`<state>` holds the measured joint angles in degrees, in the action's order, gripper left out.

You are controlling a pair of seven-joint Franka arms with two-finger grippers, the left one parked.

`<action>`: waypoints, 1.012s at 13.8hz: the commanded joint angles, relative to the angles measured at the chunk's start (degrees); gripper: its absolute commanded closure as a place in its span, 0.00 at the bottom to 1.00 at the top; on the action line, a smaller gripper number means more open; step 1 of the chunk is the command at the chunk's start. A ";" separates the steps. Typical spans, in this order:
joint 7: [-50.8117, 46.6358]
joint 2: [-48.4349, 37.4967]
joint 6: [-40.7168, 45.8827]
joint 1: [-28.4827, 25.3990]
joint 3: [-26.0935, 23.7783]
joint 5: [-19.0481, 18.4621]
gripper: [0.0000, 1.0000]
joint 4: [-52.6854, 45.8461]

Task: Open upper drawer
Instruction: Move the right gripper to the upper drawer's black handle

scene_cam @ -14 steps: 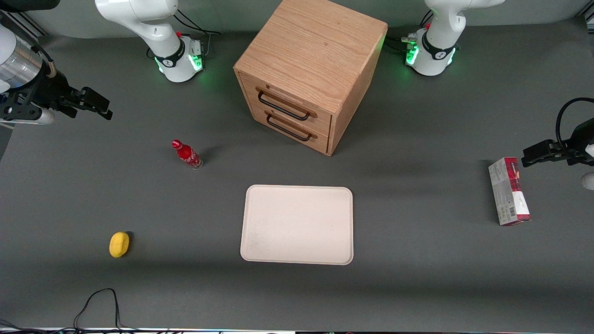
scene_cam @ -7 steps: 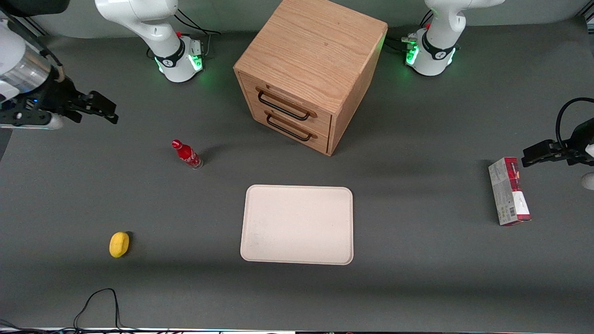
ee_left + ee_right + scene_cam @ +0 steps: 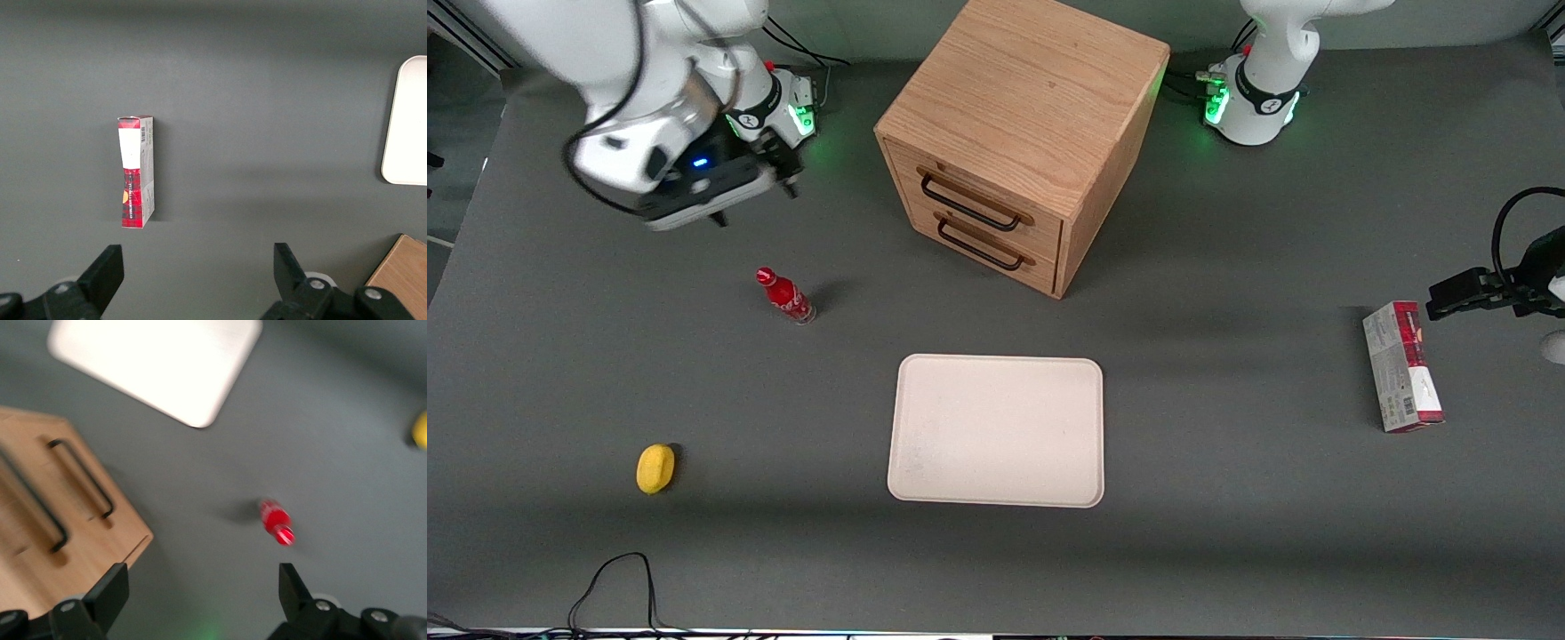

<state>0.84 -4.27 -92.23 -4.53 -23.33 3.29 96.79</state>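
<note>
Two drawers sit shut in the cabinet (image 3: pixel 1021 133), the upper drawer (image 3: pixel 978 200) above its twin, while the gripper (image 3: pixel 200 593), fingers spread and holding nothing, hangs beside the cabinet toward the working arm's end, above the table.

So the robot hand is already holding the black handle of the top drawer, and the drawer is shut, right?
Not quite. In the front view the gripper hangs open above the table, apart from the cabinet, holding nothing. The upper drawer is shut, as you said.
</note>
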 commanded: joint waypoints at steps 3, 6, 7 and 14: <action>4.69 8.82 0.82 -0.21 -7.16 13.18 0.00 -7.93; 12.58 13.48 0.82 -1.36 -9.53 18.07 0.00 -7.41; 14.08 15.32 0.74 -1.44 -9.72 17.98 0.00 -7.23; 16.12 22.02 -8.12 -2.58 -12.62 9.38 0.00 -2.32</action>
<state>15.59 16.68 -97.37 -6.68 -35.40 14.97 93.10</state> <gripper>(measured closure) 0.000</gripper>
